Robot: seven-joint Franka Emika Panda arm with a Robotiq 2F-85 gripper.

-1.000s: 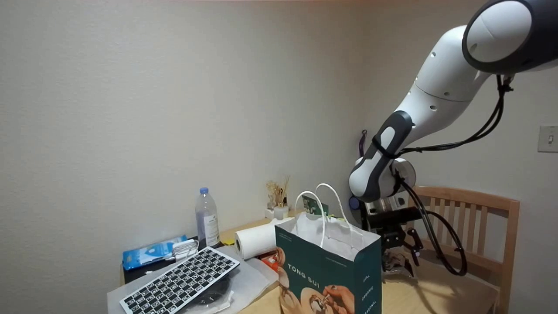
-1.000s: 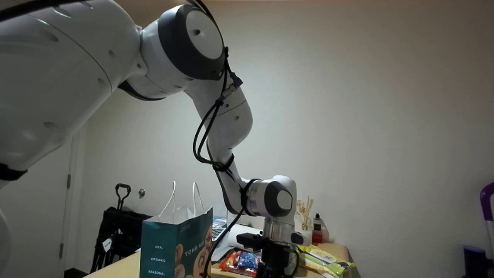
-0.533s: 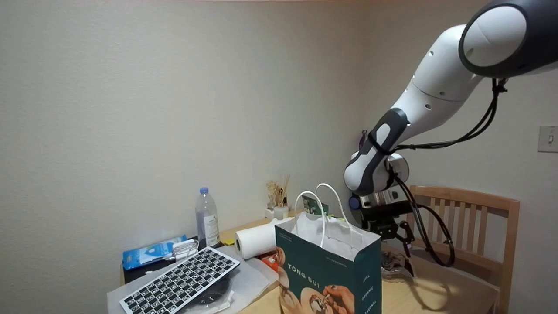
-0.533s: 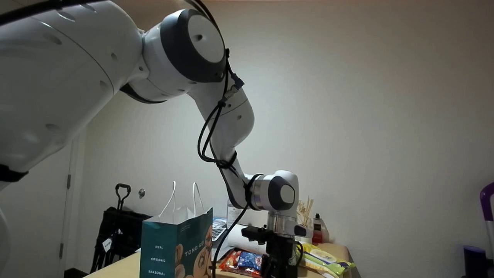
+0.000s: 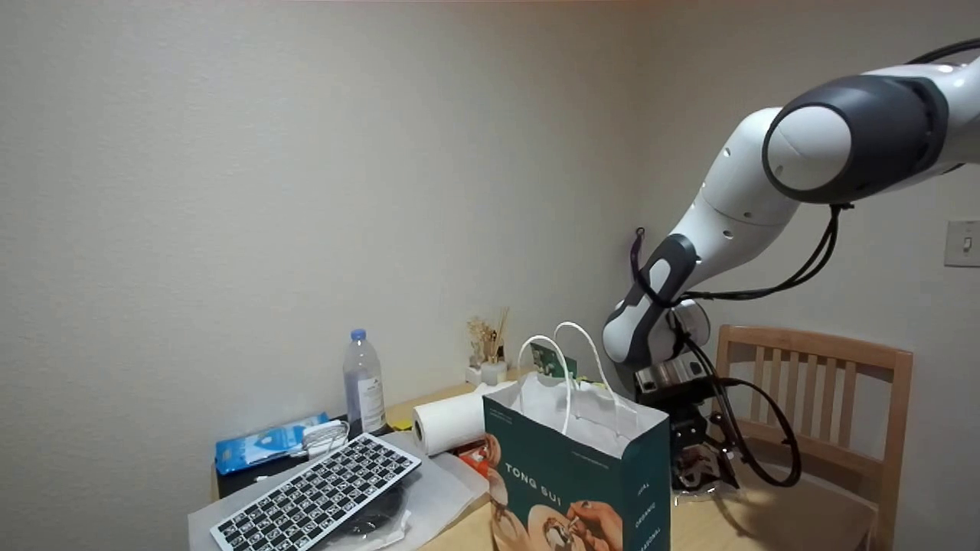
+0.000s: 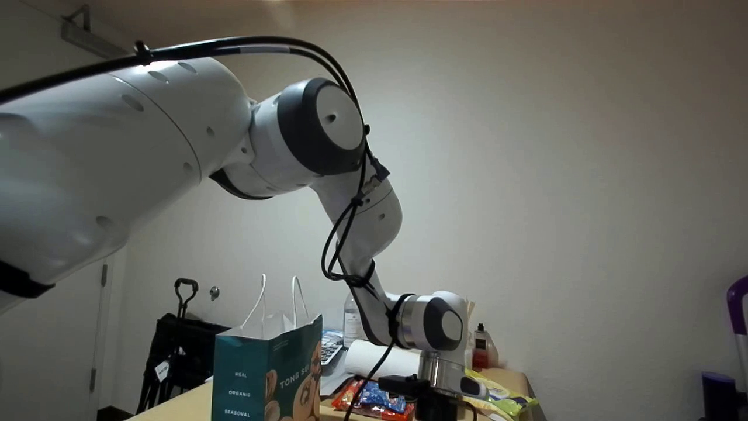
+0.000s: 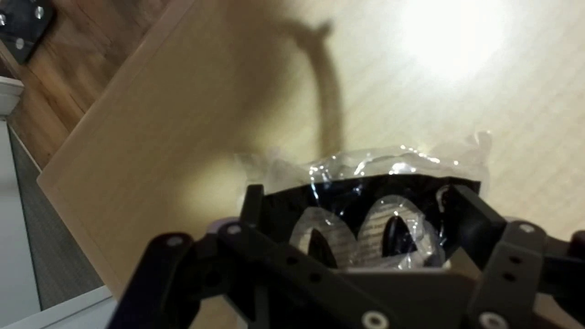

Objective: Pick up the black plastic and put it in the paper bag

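The black plastic [image 7: 343, 194] is a flat black piece in clear wrapping, with pale looped shapes on it. It lies on the table; in an exterior view its crinkled package [image 5: 698, 468] shows beside the bag. My gripper [image 7: 358, 196] is open and low over it, one finger at each side, the right finger overlapping its edge; I cannot tell whether they touch. The paper bag [image 5: 563, 459] stands upright, dark green, its mouth open with white loop handles up. It also shows in an exterior view [image 6: 241, 374], where the fingertips are below the frame.
A wooden chair [image 5: 823, 360] stands behind the arm. A keyboard [image 5: 318, 493], a bottle [image 5: 364, 383] and a paper roll [image 5: 452, 421] lie beyond the bag. Snack packs [image 6: 380, 400] and a yellow packet [image 6: 497, 392] are near the gripper. The table edge [image 7: 114, 87] shows in the wrist view.
The arm rose slightly, then came down with the gripper onto the package. The package has shifted a little. The paper bag has not moved.
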